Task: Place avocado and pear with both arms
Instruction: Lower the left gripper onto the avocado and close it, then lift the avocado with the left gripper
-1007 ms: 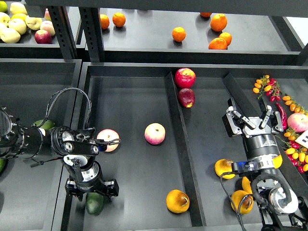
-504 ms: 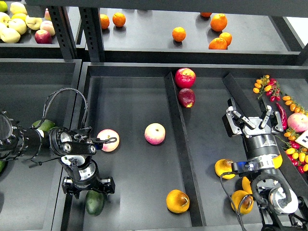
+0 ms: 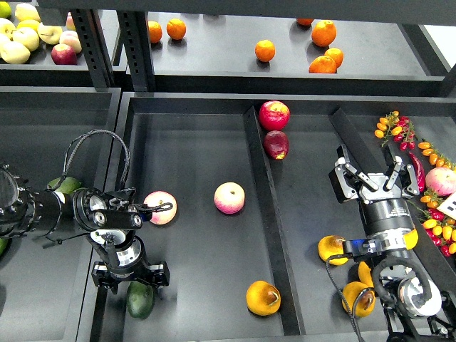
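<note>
The dark green avocado (image 3: 140,300) lies at the front left of the middle tray (image 3: 192,142). My left gripper (image 3: 131,274) points down just behind it, fingers spread wide, open, apart from the fruit. The yellow-orange pear (image 3: 263,297) with a dark patch lies at the tray's front, beside the divider (image 3: 265,214). My right gripper (image 3: 370,178) stands over the right compartment, open and empty, far from the pear.
Two pink peaches (image 3: 160,207) (image 3: 229,197) lie mid-tray. Two red apples (image 3: 274,114) sit past the divider. More yellow pears (image 3: 332,249) lie by my right arm. Small tomatoes and chillies (image 3: 427,164) are at the right, oranges (image 3: 323,33) on the shelf behind, and a lighter avocado (image 3: 65,185) at the left.
My left gripper has shifted slightly left and back from the avocado, which stays on the tray. The right arm has not moved.
</note>
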`<act>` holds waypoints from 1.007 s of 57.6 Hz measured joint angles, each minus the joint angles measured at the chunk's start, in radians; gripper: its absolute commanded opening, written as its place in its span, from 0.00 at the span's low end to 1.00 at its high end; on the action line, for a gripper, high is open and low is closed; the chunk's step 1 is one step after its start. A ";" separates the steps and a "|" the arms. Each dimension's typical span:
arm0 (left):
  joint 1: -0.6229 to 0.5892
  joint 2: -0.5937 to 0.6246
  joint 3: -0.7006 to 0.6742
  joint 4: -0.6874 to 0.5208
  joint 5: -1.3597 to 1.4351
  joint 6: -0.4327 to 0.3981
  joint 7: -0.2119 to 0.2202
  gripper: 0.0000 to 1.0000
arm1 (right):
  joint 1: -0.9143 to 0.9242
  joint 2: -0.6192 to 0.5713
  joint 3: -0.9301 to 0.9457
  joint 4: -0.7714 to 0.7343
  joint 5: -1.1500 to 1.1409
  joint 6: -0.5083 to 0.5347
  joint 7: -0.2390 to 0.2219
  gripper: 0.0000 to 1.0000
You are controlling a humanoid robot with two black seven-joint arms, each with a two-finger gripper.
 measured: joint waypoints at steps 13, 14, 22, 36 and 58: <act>0.003 0.000 -0.007 0.005 -0.001 0.000 0.000 0.95 | 0.000 0.000 0.000 0.000 0.000 0.000 0.000 1.00; 0.003 0.000 -0.007 0.005 -0.001 0.000 0.000 0.94 | 0.000 0.000 0.000 0.000 0.000 0.000 0.000 1.00; 0.005 0.000 -0.008 0.007 -0.001 0.000 0.000 0.89 | 0.000 0.000 -0.001 0.000 0.000 -0.001 0.000 1.00; 0.011 0.000 -0.011 0.017 -0.006 0.000 0.000 0.79 | 0.000 0.000 -0.003 -0.001 0.000 -0.001 0.000 1.00; 0.008 0.000 -0.020 0.020 -0.013 0.000 0.000 0.60 | 0.000 0.000 -0.008 -0.002 0.000 -0.001 0.000 1.00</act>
